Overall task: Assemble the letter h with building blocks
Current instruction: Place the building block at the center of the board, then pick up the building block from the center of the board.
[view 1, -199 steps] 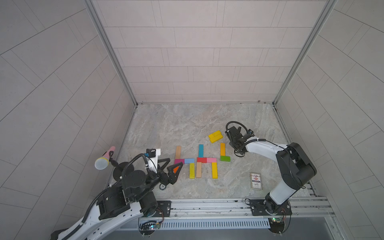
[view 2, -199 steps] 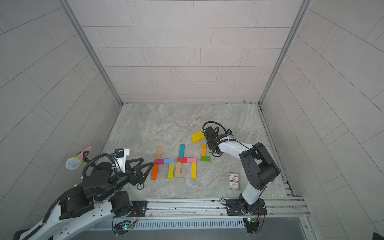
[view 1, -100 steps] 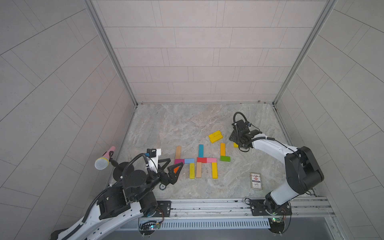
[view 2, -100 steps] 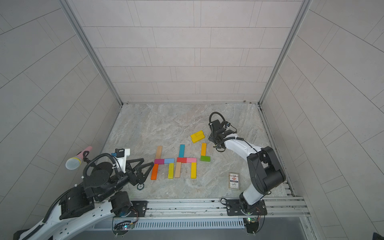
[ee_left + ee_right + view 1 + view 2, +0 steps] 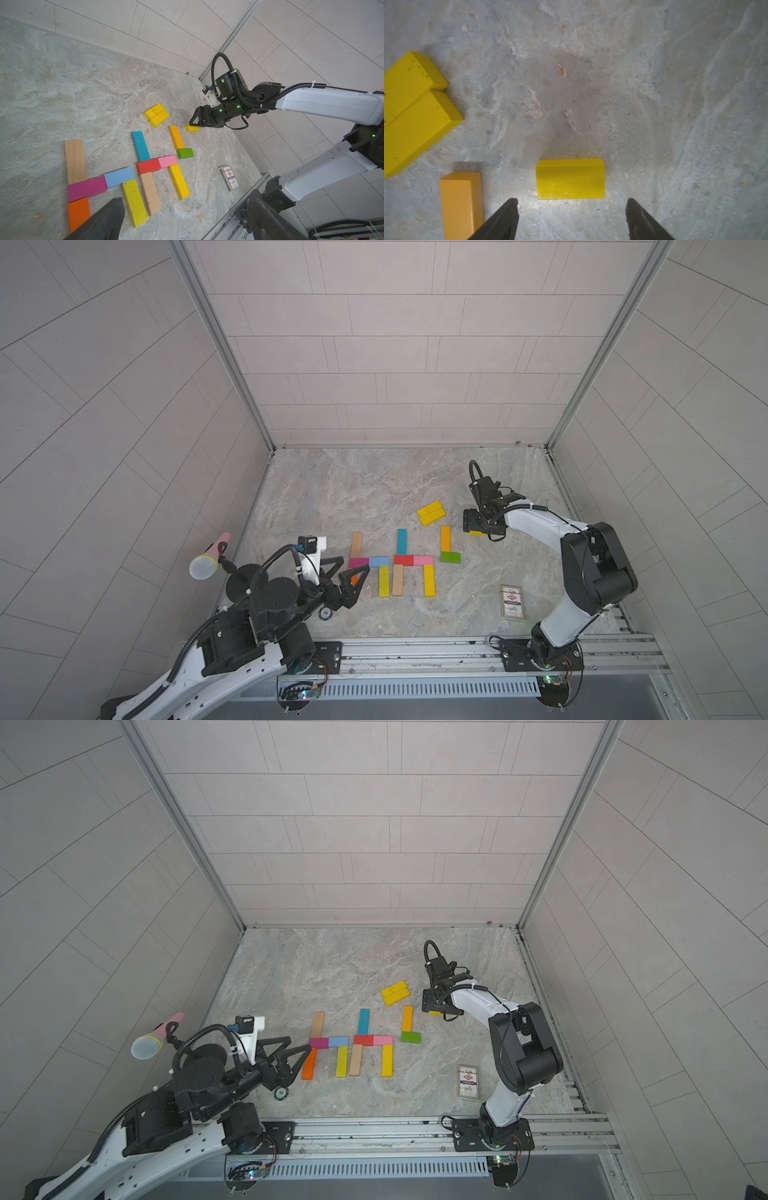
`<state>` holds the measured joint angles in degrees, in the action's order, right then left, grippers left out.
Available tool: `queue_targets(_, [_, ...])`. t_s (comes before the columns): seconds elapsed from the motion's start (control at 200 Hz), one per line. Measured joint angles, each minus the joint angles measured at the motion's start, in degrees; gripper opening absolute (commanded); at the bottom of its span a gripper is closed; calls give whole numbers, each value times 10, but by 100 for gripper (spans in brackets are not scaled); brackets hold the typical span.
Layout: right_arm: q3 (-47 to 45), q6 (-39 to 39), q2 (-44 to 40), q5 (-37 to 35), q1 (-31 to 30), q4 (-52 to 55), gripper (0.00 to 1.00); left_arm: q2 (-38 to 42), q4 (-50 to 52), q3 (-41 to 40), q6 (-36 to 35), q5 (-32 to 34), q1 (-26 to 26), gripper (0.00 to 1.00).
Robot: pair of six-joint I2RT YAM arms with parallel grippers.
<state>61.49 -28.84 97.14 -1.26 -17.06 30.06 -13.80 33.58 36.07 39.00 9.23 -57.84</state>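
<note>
Coloured building blocks lie flat on the marble floor, most of them in two joined h-like shapes [image 5: 392,568]. To their right an orange-yellow long block [image 5: 445,538] meets a green short one [image 5: 450,557]. Two yellow blocks [image 5: 395,993] lie side by side behind them. A small yellow block [image 5: 570,178] lies free on the floor, just ahead of my right gripper [image 5: 572,200], which is open and hovers low over it [image 5: 192,128]. My left gripper [image 5: 355,563] is wide open and empty by the orange block [image 5: 78,212] at the left shape's near end.
A printed card box [image 5: 511,601] lies on the floor near the right arm's base. A microphone [image 5: 210,558] on a stand stands at the left wall. A small round disc [image 5: 326,613] sits under the left arm. A metal rail [image 5: 415,649] runs along the front edge.
The right gripper's jaws have spread wider, and the small yellow block now shows free on the floor in front of them. The right wrist shifted a little. The left arm has moved slightly to the right.
</note>
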Motion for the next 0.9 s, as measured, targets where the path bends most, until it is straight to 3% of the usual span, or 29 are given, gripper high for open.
queue_targets(0.175, [0, 11, 46, 10, 3, -3, 81, -4, -1, 0, 0, 0, 0, 100])
queue_targets(0.455, [2, 14, 50, 11, 11, -17, 76, -4, -1, 0, -1, 1, 0, 100])
queue_targets(0.61, [13, 13, 61, 14, 11, -23, 70, -4, -1, 0, -3, 2, 0, 100])
queue_targets(0.806, [18, 15, 66, 23, 11, -34, 54, -4, -1, 0, -5, 3, 0, 100])
queue_targets(0.901, [1, 15, 51, 26, 11, -42, 52, -4, -2, 0, -5, 2, 0, 100])
